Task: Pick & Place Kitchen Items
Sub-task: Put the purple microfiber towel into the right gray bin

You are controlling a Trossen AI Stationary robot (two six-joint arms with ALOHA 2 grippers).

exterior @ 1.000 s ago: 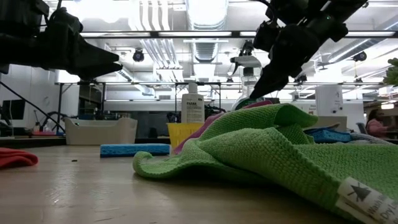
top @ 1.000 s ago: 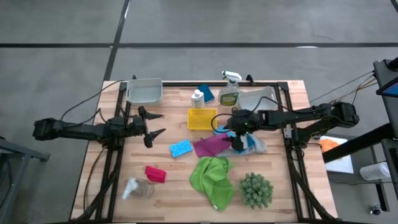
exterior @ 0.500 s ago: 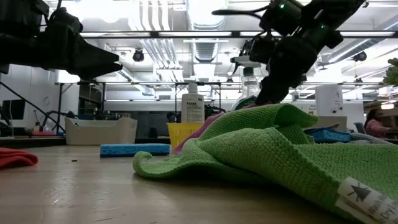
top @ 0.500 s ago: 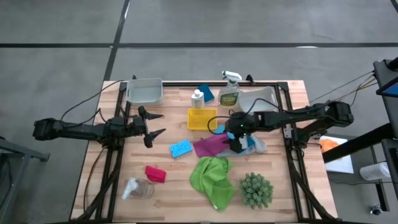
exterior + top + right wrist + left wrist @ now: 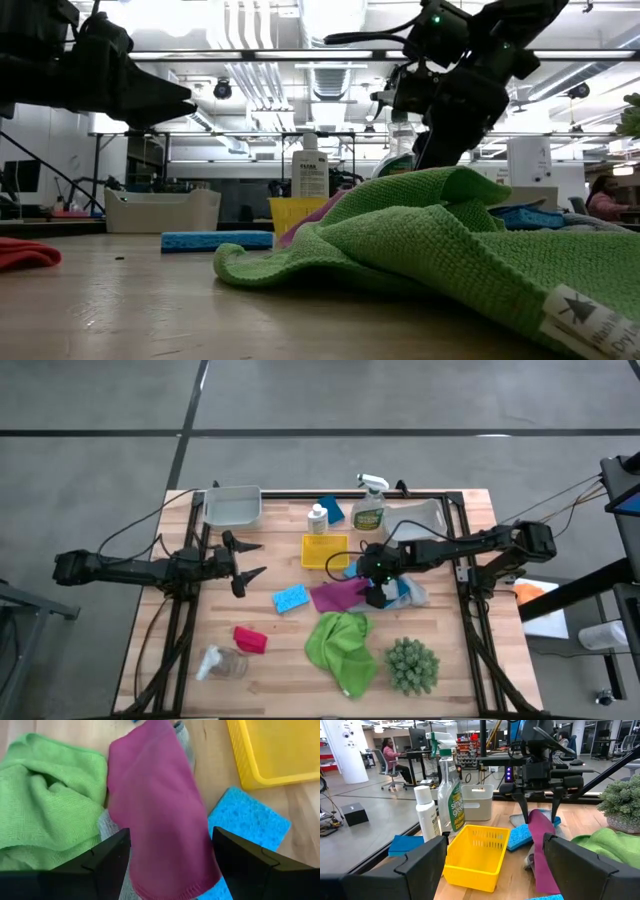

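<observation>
The right gripper (image 5: 170, 865) is held wide over the magenta cloth (image 5: 155, 810), seemingly positioned to grasp it; the left gripper (image 5: 245, 560) waits wide.

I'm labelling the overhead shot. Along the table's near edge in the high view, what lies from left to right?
clear jar → red cloth → green cloth → spiky green plant
</observation>
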